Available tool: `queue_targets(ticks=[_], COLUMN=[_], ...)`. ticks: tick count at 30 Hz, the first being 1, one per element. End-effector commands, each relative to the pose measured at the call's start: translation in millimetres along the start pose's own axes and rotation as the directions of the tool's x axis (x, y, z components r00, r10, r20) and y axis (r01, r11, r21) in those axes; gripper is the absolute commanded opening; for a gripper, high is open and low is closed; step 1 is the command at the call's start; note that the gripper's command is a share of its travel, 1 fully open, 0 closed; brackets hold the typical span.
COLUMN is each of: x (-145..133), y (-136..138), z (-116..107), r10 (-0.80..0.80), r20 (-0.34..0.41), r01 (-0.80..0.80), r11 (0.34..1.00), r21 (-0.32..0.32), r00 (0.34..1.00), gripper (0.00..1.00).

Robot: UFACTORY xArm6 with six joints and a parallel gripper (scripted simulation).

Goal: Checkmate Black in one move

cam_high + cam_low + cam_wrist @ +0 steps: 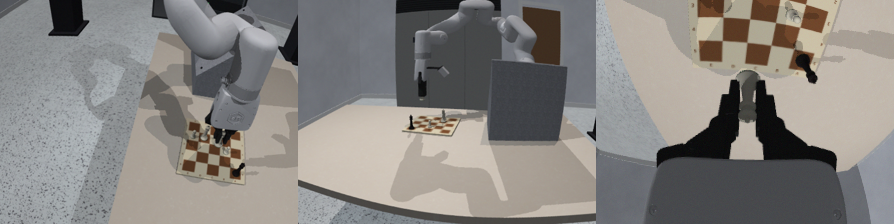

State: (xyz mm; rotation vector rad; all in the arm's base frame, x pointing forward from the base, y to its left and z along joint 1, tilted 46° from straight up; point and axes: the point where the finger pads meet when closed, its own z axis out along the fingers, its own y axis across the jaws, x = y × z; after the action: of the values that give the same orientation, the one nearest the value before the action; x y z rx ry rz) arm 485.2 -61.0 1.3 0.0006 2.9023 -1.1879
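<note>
The small chessboard lies on the beige table; it also shows in the exterior view and the wrist view. My gripper hangs well above the board's edge, shut on a white chess piece whose base shows below the fingertips. The black king stands upright on a corner square, also seen in the exterior view. A tall white piece and a small white pawn stand on the second row from the far edge. Another white pawn stands nearer the middle.
A tall grey block, the arm's pedestal, stands on the table right of the board. Black stands are on the floor beyond the table. The table's curved front edge is far from the board.
</note>
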Motion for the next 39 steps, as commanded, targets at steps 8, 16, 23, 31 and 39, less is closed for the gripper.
queue_targets(ticks=[8, 16, 23, 31, 39], x=[-25.3, -25.3, -25.1, -24.6, -24.2], y=[17.7, 17.7, 17.4, 16.7, 16.1], z=[3.7, 4.2, 17.2, 52.6, 79.9], r10=[0.105, 0.105, 0.105, 0.105, 0.105], r20=[-0.016, -0.016, -0.016, -0.016, -0.016], r01=[-0.105, -0.105, -0.105, -0.105, -0.105], r11=[0.994, 0.994, 0.994, 0.994, 0.994], r21=[0.024, 0.024, 0.024, 0.024, 0.024], r00=[0.994, 0.994, 0.994, 0.994, 0.994], gripper=[0.00, 0.00, 0.00, 0.00, 0.00])
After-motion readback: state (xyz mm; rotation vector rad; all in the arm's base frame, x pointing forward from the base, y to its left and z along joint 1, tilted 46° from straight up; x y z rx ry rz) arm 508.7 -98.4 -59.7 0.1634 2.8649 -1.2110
